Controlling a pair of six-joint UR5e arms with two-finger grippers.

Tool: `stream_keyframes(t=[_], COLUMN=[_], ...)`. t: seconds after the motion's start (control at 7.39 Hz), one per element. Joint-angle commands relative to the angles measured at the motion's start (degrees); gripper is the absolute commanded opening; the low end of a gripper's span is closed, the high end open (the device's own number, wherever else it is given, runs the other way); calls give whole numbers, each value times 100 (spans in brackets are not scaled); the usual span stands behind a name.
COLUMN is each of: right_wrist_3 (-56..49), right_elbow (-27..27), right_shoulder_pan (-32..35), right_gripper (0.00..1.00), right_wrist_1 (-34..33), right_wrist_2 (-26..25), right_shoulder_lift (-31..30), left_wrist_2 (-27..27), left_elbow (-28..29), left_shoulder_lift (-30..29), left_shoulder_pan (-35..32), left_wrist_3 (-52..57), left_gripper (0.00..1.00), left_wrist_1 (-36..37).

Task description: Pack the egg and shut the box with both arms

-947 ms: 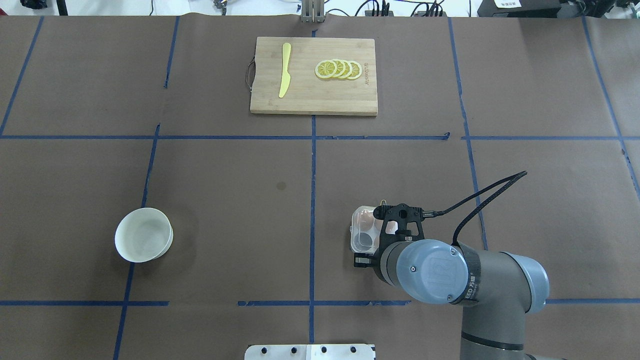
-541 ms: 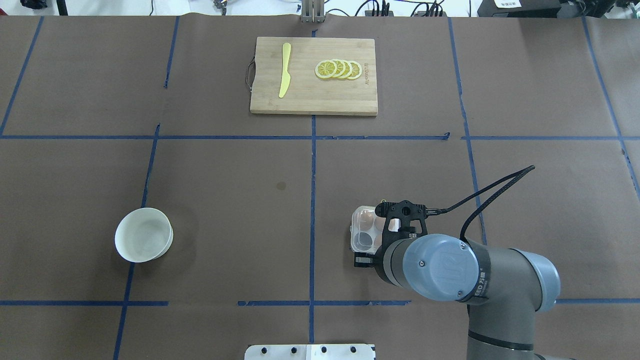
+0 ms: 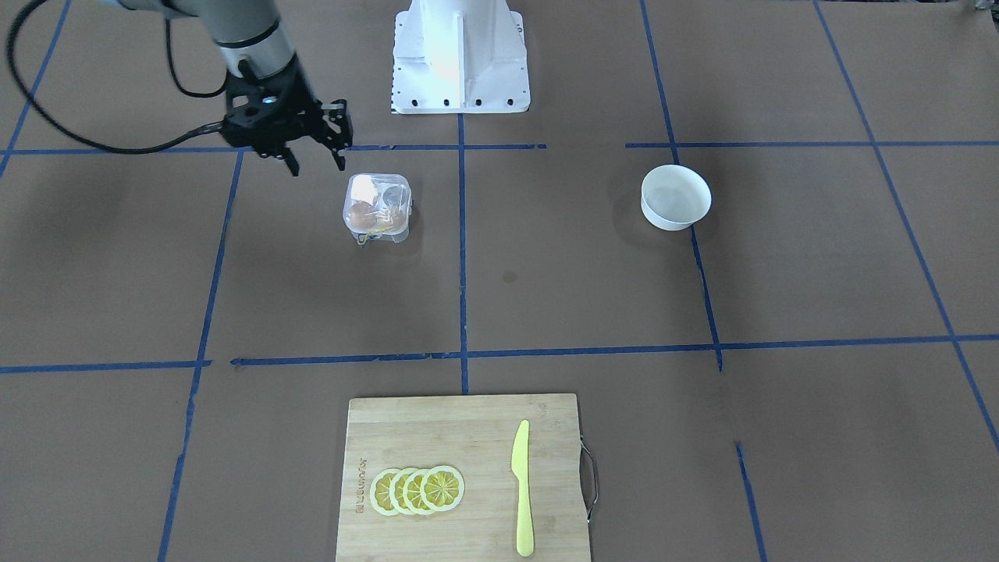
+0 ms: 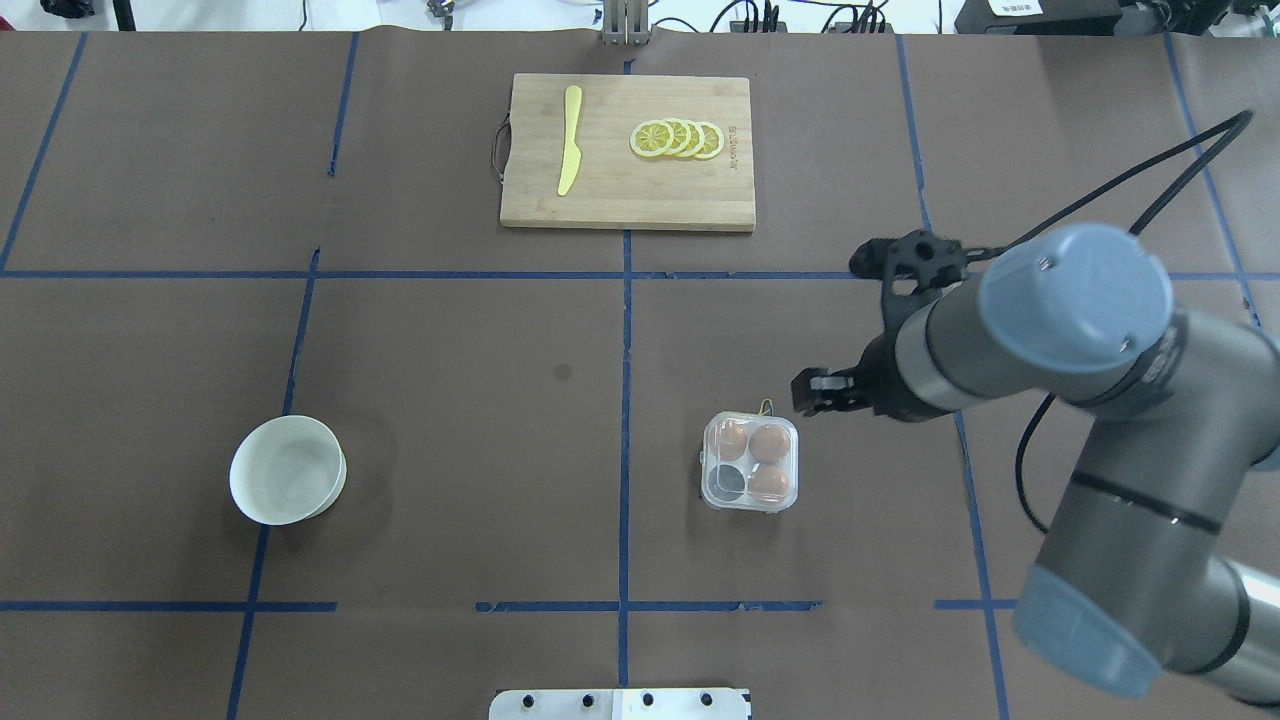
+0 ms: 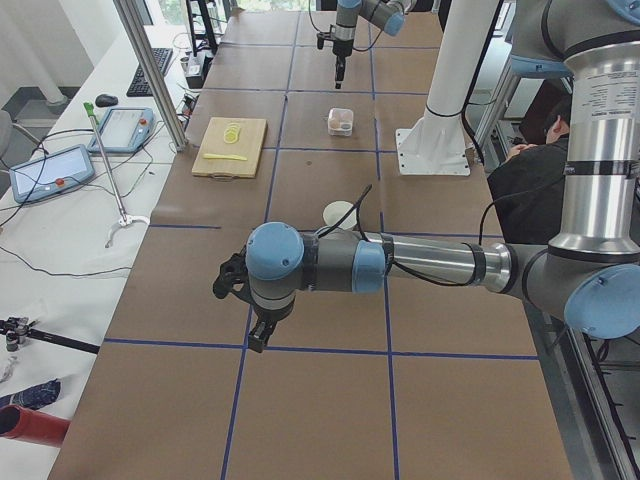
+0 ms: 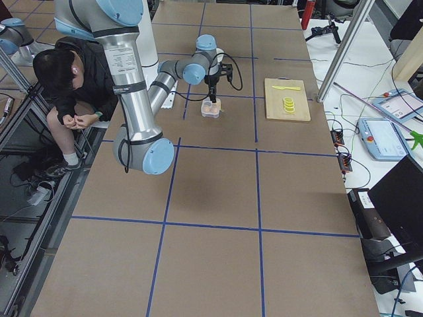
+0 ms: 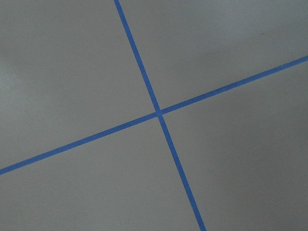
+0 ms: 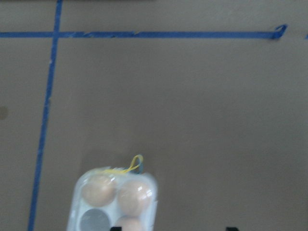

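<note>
The clear box (image 4: pixel 750 462) stands on the table right of centre, with its lid lying over it and a yellow band (image 8: pixel 132 166) at its far edge. Three brown eggs (image 4: pixel 769 443) sit in three cells; the near-left cell (image 4: pixel 731 482) looks empty. I cannot tell which one is the task's egg. The box also shows in the front view (image 3: pixel 377 208) and the right wrist view (image 8: pixel 115 202). My right gripper (image 3: pixel 316 162) hangs open and empty above the table, beyond and to the right of the box (image 4: pixel 815 390). My left gripper (image 5: pixel 250 320) shows only in the left side view; I cannot tell its state.
A white bowl (image 4: pixel 288 470) stands at the near left. A wooden cutting board (image 4: pixel 628 200) at the far middle holds a yellow knife (image 4: pixel 569 140) and lemon slices (image 4: pixel 678 138). The white pedestal base (image 3: pixel 459 55) is at the robot's edge. A seated person (image 6: pixel 66 86) is beside the table.
My right arm has lifted off the box and swung up and away to the far right. The box is now in full view, showing three eggs inside.
</note>
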Motion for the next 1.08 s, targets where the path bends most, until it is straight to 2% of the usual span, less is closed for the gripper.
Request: stream_keyframes(t=[0.0,0.14,0.41,0.54,0.68,0.95], right_wrist_3=[-2426,-3577,-5705,-6272,-6339,-6243], right_elbow=[-333,-710,-1675,-1950,-2014,-2032], right_shoulder_pan=[1922,2714,4042,4423,4635,4778], right_gripper=[100,100,100,100,100,100], right_wrist_1=[-28,-28,-255,-561,-564,-564], right_wrist_2=[1262,1658,1750,1733,1672,1662], right_shoulder_lift=[-721,-1011,-1260,-1295,-1687,-2085], left_wrist_2=[5,5,101,110,188,644], left_elbow=[-6,28,55,107,117,90], left_shoulder_lift=[-21,-30,57,41,84,172], left_shoulder_pan=[0,0,-17,-18,-35,-53], left_wrist_3=[7,-2,-2,-37,-90,-64], left_gripper=[100,100,100,100,100,100], left_wrist_1=[-19,-36,-10,16,51,104])
